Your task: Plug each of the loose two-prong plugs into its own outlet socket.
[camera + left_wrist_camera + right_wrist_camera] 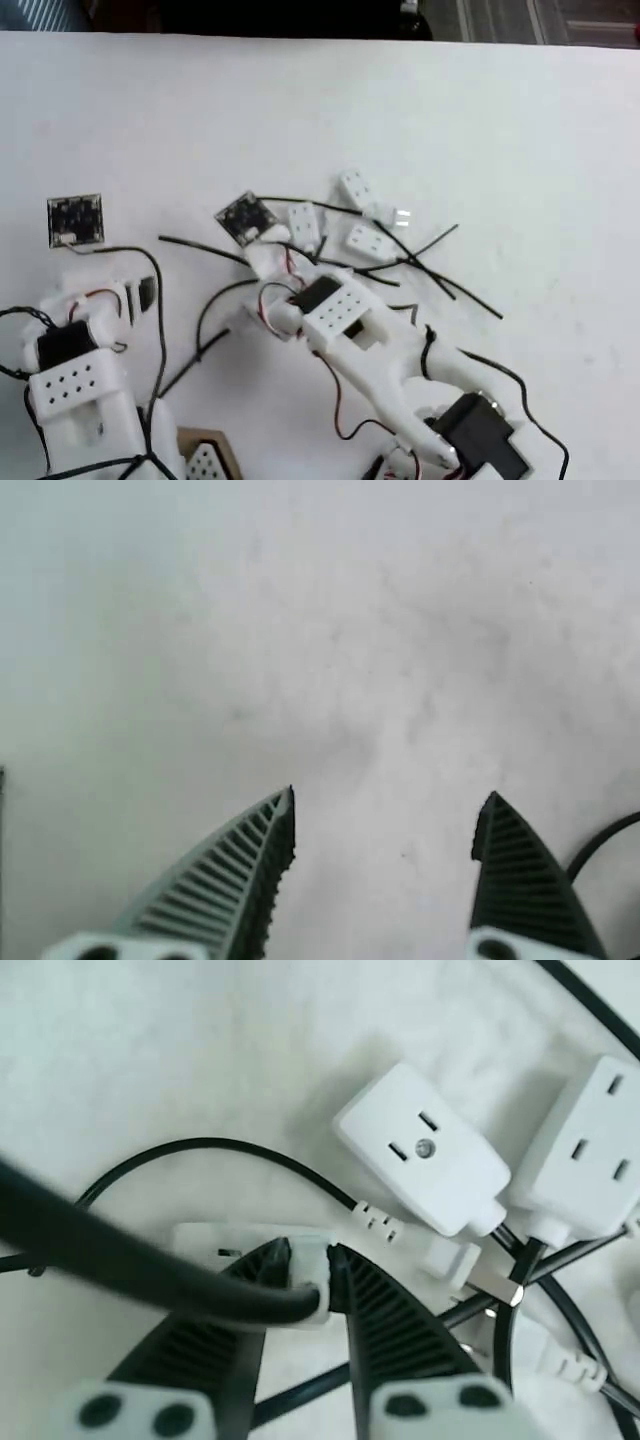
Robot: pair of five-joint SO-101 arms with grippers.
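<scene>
My right gripper [312, 1260] is shut on a white two-prong plug [308, 1272] with a black cord [150, 1260], low over the table. In the high view this gripper [268, 264] sits just short of a cluster of three white outlet sockets [303, 226], [357, 188], [370, 242]. Close ahead in the right wrist view lie one socket [425, 1150], a second socket [590, 1155], and another plug with metal prongs [482, 1272]. My left gripper [385, 825] is open over bare table, at the lower left in the high view [133, 297].
Black cords [430, 265] cross the table around the sockets. Two black square boards [75, 220] are part of my wrist cameras. A brown cardboard piece [222, 445] sits at the front edge. The far third of the white table [320, 110] is bare.
</scene>
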